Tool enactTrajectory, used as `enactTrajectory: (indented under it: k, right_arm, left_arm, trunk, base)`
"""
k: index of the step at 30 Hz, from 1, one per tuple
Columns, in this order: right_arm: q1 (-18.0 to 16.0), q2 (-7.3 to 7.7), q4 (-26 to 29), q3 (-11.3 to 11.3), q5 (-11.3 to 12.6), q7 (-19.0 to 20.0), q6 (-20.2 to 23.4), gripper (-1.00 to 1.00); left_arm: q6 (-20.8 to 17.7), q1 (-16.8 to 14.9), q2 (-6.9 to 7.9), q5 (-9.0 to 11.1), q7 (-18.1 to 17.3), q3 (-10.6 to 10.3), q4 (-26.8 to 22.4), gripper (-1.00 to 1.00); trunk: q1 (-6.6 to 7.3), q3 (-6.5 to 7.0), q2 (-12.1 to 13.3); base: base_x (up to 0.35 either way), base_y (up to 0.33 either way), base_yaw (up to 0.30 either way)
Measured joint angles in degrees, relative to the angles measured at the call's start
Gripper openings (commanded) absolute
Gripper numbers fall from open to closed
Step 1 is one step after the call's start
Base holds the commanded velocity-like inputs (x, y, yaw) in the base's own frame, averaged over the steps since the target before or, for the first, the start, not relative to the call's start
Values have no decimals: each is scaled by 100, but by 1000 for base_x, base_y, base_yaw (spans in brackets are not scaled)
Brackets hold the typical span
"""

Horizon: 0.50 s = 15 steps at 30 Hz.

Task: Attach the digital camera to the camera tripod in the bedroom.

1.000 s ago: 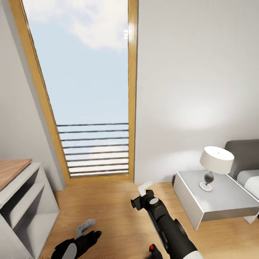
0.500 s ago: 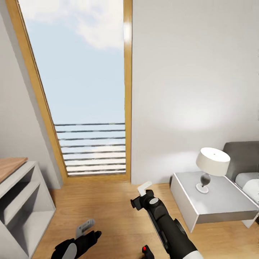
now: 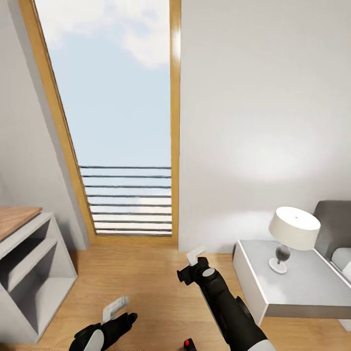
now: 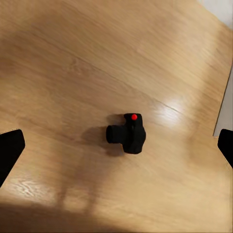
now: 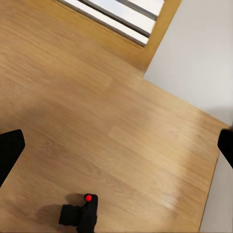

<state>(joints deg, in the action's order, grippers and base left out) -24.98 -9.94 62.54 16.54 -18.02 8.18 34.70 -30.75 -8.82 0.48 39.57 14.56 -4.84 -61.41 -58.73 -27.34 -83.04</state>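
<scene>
1. At the bottom centre of the head view, one camera [image 3: 188, 344] lies on the wood floor [image 3: 151, 282], cut by the frame edge; its red button is visible. It sits between the two arms, nearer the right arm's side.
2. Head view, lower left: left gripper [image 3: 116, 309], pale bracket pointing up-frame. Lower centre: right gripper [image 3: 196, 255], likewise pointing away from the robot. Whether either pair of jaws is spread cannot be told from this view.
3. Head view, surroundings: one tall window [image 3: 117, 122], one shelf unit [image 3: 29, 273] at left, one nightstand [image 3: 287, 287] at right carrying one lamp [image 3: 292, 234]. One bed [image 3: 336, 229] shows at the right edge.
4. Left wrist view: the camera [image 4: 127, 133] lies near frame centre, midway between the two dark fingertips [image 4: 9, 150] at the side edges. Jaws stand wide apart, holding nothing. Lens barrel points toward frame left, so the long axis runs roughly across the jaw line.
5. Right wrist view: the camera [image 5: 81, 213] sits at the bottom edge, left of centre. Fingertips [image 5: 9, 150] at both side edges; jaws spread, nothing held.
6. Judgement: the left gripper is better lined up for the pick.
</scene>
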Motion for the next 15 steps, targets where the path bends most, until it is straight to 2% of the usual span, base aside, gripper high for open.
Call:
enactTrajectory:
  k: [11, 15]
  right_arm:
    - [3, 6, 87, -4, -4, 1, 14, 100]
    - [29, 36, 319, -6, 0, 8, 343, 100]
  left_arm:
    - [3, -1, 0, 35, 6, 12, 3, 100]
    - [7, -2, 0, 46, 8, 16, 1, 100]
  trunk:
    - [0, 0, 0]
    - [0, 0, 0]
  base:
    - [4, -76, 252]
    - [0, -226, 256]
